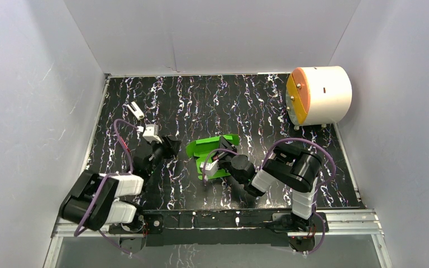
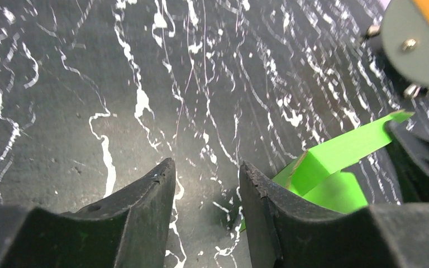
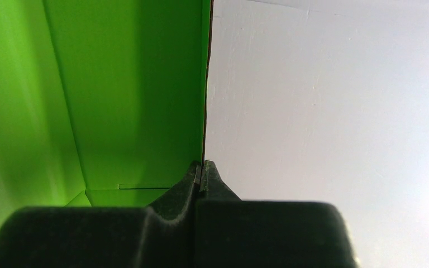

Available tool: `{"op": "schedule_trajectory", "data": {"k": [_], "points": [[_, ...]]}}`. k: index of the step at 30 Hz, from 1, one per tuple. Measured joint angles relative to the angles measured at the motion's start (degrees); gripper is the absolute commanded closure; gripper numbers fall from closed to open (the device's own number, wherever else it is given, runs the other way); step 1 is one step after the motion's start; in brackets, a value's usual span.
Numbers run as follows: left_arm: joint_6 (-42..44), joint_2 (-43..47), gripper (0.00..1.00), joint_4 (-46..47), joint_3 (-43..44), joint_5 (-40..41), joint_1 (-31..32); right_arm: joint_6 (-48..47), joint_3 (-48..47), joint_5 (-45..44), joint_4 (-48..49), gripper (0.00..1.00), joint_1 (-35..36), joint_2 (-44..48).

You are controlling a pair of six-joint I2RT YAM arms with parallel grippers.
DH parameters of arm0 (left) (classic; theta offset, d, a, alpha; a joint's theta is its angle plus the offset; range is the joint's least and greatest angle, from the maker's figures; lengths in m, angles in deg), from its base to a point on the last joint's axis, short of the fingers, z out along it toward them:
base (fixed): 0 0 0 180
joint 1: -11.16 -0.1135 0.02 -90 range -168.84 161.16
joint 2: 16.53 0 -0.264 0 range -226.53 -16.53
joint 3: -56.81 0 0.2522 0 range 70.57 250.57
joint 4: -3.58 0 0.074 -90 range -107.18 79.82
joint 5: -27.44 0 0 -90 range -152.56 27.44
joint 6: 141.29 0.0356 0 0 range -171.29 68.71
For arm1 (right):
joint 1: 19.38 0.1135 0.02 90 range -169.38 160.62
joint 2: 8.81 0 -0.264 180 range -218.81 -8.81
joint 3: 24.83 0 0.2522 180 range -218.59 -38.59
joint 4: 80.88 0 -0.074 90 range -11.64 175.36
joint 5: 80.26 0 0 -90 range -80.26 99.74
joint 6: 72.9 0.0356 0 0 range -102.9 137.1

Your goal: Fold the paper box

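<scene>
paper box [image 1: 206, 148]: green, half-folded | right pincer [image 3: 203, 166] pinches its edge | left pincer [image 2: 206, 164] parted

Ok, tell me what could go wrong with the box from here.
The right gripper pinches only a thin edge of the paper box; the card could slip out or crease. The left gripper is open and empty beside it, so the half-raised panels may flop down.

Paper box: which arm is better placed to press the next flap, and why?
Left, probably: the left end effector is open and empty beside the paper box, while the right end effector is shut on its panel edge.
</scene>
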Motion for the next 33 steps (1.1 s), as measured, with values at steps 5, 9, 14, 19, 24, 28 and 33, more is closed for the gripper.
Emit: {"op": "schedule_trajectory", "data": {"k": [5, 9, 14, 19, 24, 28, 33], "points": [[0.3, -7.6, 0.55, -0.3, 2.0, -5.0, -0.9, 0.0, 0.0, 0.4, -0.3, 1.00, 0.0, 0.8], [0.7, -10.6, 0.55, -0.5, 3.2, -8.9, -0.9, 0.0, 0.0, 0.8, -0.4, 1.00, 0.0, 1.0], [1.0, -12.0, 0.56, -0.4, 4.5, -14.0, -0.9, 0.0, 0.0, 0.9, -0.5, 1.00, -0.1, 1.0], [1.3, -12.0, 0.58, -0.4, 4.6, -17.4, -0.8, 0.0, 0.0, 0.9, -0.5, 1.00, -0.1, 1.0], [1.7, -12.0, 0.60, -0.2, 4.6, -19.2, 0.1, -0.1, 0.0, 0.9, -0.5, 1.00, -0.2, 1.0], [2.2, -12.0, 0.60, 0.1, 4.7, -20.0, 1.6, -0.2, 0.0, 1.0, -0.5, 1.00, -0.2, 1.0], [2.7, -12.0, 0.60, 0.0, 4.7, -20.3, 3.3, -0.3, 0.0, 0.9, -0.7, 1.00, -0.3, 1.0]]}}
